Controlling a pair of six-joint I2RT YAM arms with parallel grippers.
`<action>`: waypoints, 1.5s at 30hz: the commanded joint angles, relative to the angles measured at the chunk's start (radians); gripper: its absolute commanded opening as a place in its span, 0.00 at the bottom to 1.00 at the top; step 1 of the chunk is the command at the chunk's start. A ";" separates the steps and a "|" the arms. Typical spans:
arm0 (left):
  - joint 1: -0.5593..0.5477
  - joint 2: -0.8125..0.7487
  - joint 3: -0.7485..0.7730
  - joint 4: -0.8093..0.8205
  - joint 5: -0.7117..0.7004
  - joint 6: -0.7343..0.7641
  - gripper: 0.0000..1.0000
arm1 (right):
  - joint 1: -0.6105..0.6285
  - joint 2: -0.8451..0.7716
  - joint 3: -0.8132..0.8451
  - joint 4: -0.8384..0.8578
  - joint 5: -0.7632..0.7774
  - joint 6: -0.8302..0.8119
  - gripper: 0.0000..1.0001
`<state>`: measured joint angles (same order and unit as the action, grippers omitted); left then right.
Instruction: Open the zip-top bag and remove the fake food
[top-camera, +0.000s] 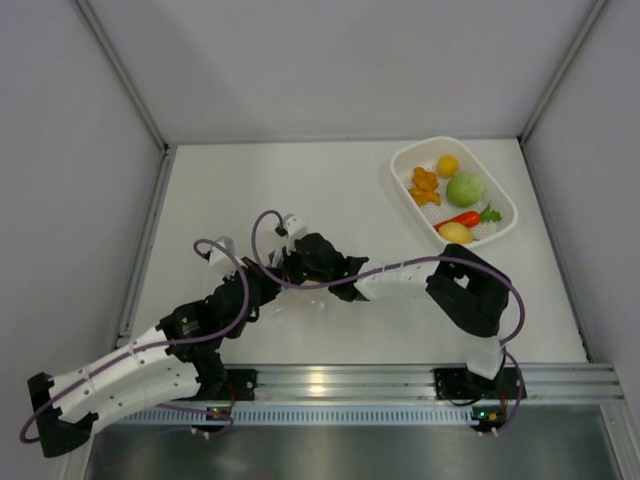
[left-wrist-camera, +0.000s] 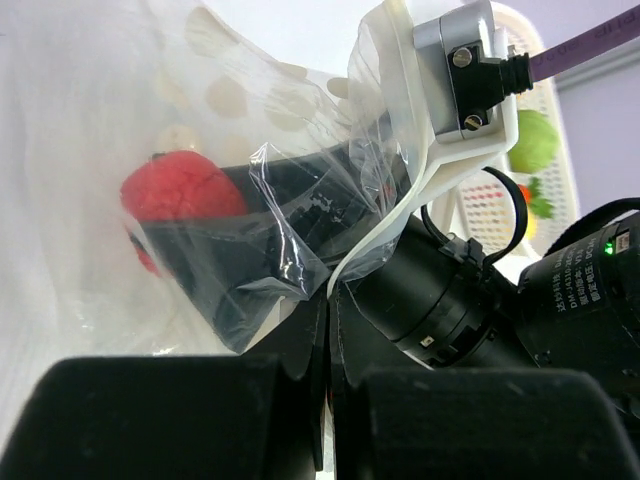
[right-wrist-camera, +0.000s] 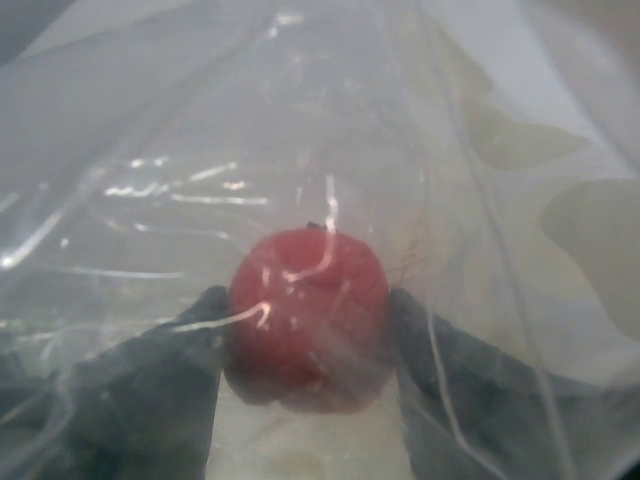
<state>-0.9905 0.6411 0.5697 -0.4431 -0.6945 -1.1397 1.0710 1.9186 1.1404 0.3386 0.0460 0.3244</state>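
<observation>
veiled and cut off
right wrist view: the clear white-dotted zip-top plastic bag (right-wrist-camera: 480, 120) runs off every edge; its film blurs the glossy red plastic toy ball (right-wrist-camera: 308, 315) and, at its 3 and 9 o'clock, the dark fingers (right-wrist-camera: 140, 380) of the right gripper (right-wrist-camera: 306, 330).

The zip-top bag (left-wrist-camera: 90, 150), clear and printed with white dots, is being pinched at its lower edge by the left gripper (left-wrist-camera: 327, 330), whose black fingers are being pressed together at the bottom of the view. A red ball (left-wrist-camera: 180, 195) is being carried inside the bag. The right gripper (left-wrist-camera: 215, 215) is being seen through the crinkled plastic, its dark fingers (left-wrist-camera: 260, 265) being laid against the ball. A silver camera block (left-wrist-camera: 465, 65) is being borne on that arm's white mount, and a purple cable (left-wrist-camera: 590, 40) is being led away from it. Behind, a pale-green ball (left-wrist-camera: 535, 140) and a red chilli (left-wrist-camera: 527, 192) are being kept in a white perforated basket (left-wrist-camera: 480, 225).
</observation>
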 joint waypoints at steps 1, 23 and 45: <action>0.016 0.003 0.022 -0.048 -0.088 0.066 0.00 | 0.009 -0.177 -0.022 0.037 -0.037 -0.013 0.24; 0.016 0.040 0.219 -0.144 -0.280 0.293 0.00 | 0.070 -0.283 0.076 -0.521 0.180 0.061 0.13; 0.015 -0.011 0.125 -0.102 -0.123 0.377 0.00 | 0.116 -0.694 -0.276 0.096 -0.029 -0.232 0.09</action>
<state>-0.9798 0.6209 0.7120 -0.5659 -0.7998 -0.7799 1.1774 1.3422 0.9943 0.1318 0.0319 0.1143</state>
